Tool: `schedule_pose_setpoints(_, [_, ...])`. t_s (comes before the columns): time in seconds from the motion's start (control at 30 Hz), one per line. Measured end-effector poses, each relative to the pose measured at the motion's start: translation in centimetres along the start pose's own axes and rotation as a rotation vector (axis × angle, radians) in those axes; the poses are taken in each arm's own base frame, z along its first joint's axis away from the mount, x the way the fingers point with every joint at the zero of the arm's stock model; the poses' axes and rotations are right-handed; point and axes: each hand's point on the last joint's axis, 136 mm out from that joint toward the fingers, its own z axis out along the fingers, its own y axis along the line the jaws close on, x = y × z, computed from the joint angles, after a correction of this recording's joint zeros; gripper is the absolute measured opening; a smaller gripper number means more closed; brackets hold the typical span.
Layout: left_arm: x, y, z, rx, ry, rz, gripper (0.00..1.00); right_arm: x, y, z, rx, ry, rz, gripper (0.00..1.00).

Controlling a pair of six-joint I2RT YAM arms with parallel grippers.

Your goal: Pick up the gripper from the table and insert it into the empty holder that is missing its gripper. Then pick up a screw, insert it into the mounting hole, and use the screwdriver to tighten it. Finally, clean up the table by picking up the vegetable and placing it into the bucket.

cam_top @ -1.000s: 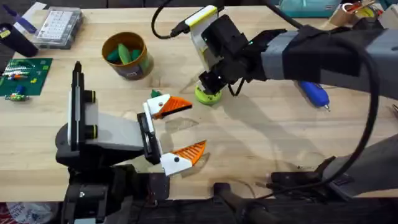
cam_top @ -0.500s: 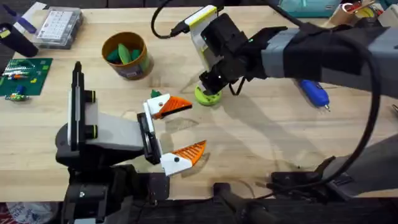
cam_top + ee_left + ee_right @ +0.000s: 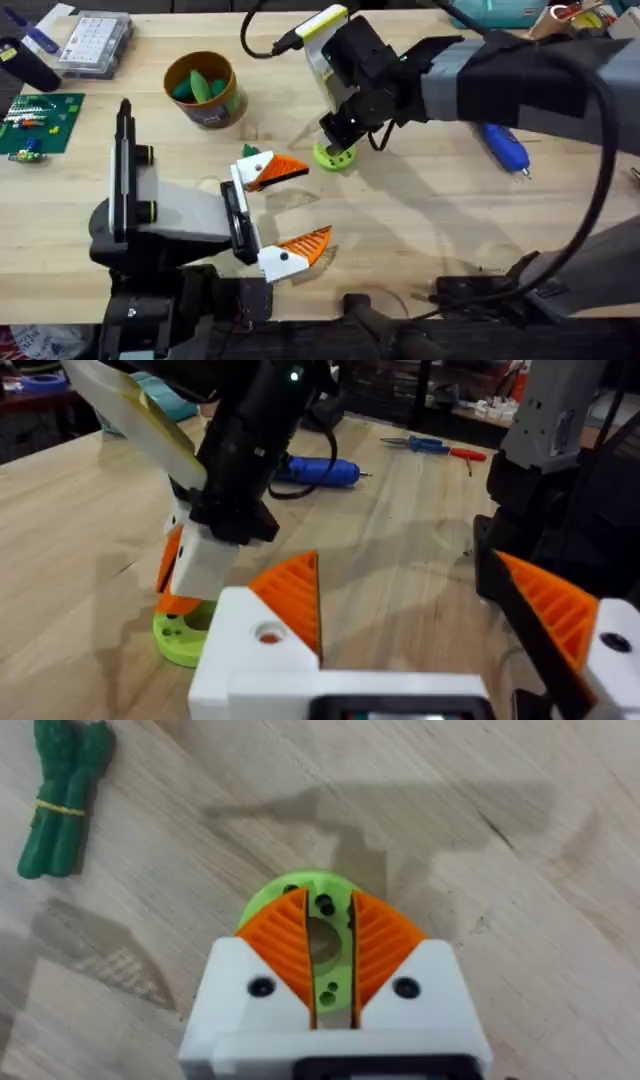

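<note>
Pincer work first: your right pincer (image 3: 330, 955) is reaching across the middle of the light wooden desk (image 3: 420, 230) and pointing down over the small lime-green plastic round gripper piece (image 3: 334, 154). Its orange ribbed pads (image 3: 375, 945) are sitting narrow on either side of the piece's centre hole, touching the green plastic, which is lying flat on the desk. Your left pincer (image 3: 290, 210) is resting wide apart just beside it, nearer the arm bases, holding nothing. You are seeing the slim bright-blue pen-shaped screwdriver (image 3: 505, 150) lying well apart on the right side. The small round yellow bucket (image 3: 205, 90) is standing at the far left, green vegetables already lying inside. A bundle of green vegetable stalks (image 3: 62, 795) is lying near the green piece.
</note>
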Motion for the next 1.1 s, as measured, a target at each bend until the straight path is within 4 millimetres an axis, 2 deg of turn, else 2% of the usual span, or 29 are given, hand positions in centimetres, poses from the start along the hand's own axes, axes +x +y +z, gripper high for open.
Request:
schedule_pose_setpoints(0.77, [0.0,0.0,0.0,0.0,0.0,0.0,0.991,0.1,-0.1,1.0,0.0,0.017,0.001,0.173])
schedule_pose_setpoints(0.8, [0.0,0.0,0.0,0.0,0.0,0.0,0.991,0.1,-0.1,1.0,0.0,0.017,0.001,0.163])
schedule_pose_setpoints(0.87, [0.0,0.0,0.0,0.0,0.0,0.0,0.991,0.1,-0.1,1.0,0.002,0.016,0.001,0.031])
schedule_pose_setpoints(0.9, [0.0,0.0,0.0,0.0,0.0,0.0,0.991,0.0,-0.1,1.0,0.003,0.012,0.0,0.013])
schedule_pose_setpoints(1.1, [0.0,0.0,0.0,0.0,0.0,0.0,0.991,-0.2,-0.1,1.0,0.003,0.007,0.0,0.006])
